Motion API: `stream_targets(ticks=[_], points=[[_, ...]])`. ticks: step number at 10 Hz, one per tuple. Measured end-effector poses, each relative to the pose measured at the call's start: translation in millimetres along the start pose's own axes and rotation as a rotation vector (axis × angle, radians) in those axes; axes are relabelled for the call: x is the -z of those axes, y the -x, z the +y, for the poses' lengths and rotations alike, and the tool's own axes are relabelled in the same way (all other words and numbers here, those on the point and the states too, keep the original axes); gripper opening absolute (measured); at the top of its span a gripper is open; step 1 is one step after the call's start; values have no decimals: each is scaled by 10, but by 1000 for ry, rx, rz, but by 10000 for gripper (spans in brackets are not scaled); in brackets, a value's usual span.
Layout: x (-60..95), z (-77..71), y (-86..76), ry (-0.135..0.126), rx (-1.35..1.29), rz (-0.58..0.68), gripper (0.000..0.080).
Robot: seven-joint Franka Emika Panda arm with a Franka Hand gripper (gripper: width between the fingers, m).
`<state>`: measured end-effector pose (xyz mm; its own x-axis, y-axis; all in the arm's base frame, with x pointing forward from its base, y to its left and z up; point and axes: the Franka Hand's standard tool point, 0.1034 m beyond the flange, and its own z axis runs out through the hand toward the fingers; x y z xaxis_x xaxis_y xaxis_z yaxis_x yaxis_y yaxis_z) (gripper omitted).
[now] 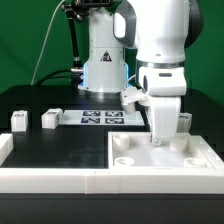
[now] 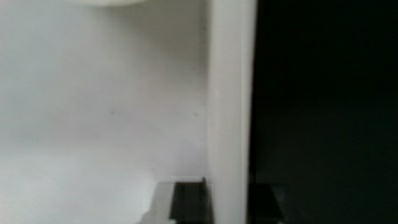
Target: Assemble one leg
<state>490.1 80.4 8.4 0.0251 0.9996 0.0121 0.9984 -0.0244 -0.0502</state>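
My gripper (image 1: 160,130) points straight down over the back edge of the large white panel (image 1: 165,162), which has round corner sockets. It is shut on the panel's thin back rim. In the wrist view the rim (image 2: 230,110) is a narrow white strip running away from between my dark fingers (image 2: 187,206). The white panel (image 2: 98,120) lies on one side of it and the black table on the other. Two legs (image 1: 18,120) (image 1: 50,118) stand at the exterior view's left. A further leg (image 1: 185,121) stands just beyond my gripper.
The marker board (image 1: 100,118) lies flat in front of the robot base (image 1: 103,70). A low white rail (image 1: 55,180) runs along the table's front and up its left corner. The table top is black.
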Motion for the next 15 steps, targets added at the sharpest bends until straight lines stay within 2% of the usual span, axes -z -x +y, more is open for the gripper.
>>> stream_targets(ticks=[1,2,3,4,5,11,13,15], points=[[0,0,1,0,0,0,244],[-1,0,2,0,0,0,380],[-1,0,2,0,0,0,380],[-1,0,3,0,-1,0,558],[-1,0,3,0,-1,0,621],[6,-1,1,1,-4,0,649],[192,-74,-44,17,-43,-5,649],[471,-133,-82,40,-79,-17,649]])
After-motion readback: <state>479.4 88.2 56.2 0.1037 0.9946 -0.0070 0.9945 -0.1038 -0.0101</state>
